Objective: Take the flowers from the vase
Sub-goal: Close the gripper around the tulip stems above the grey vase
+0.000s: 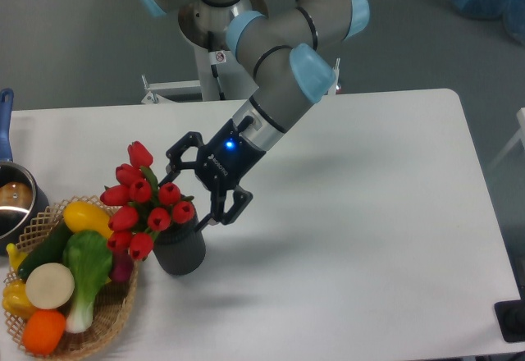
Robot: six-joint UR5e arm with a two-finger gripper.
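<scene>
White worktop (369, 213), grey floor behind. Flowers (143, 199) stood in the vase (181, 249), just beside a wicker basket (115, 312) at left. End effector (190, 189) spread wide, hovering right next to the blooms, gripping nothing.

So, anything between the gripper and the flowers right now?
No. In the fixed camera view the open gripper sits right beside the flowers above the vase; no object lies between.

A white table (369, 213) carries the vase (180, 248), a wicker basket (111, 316) (full of produce) and a pot (15, 205).
</scene>
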